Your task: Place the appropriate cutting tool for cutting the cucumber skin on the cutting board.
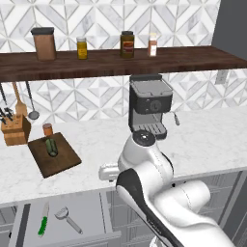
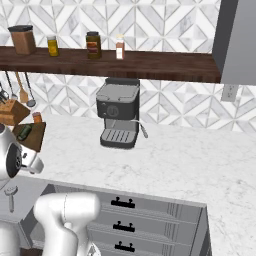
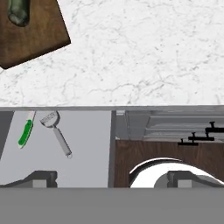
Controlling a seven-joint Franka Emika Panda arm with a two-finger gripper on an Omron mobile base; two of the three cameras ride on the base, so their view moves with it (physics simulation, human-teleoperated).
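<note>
Peeler point(image 3: 56, 132) lies diagonally in the drawer, head toward counter; gripper point(image 3: 112, 177) spread wide, seemingly empty.

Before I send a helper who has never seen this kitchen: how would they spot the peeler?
Find the open drawer below the marble counter, in front of the cutting board. Two tools lie inside. The peeler is the grey metal one with the wide head, right of the green-handled knife.

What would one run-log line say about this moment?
peeler: in open drawer, beside knife | cucumber: on cutting board | tool: open, above drawer
</note>
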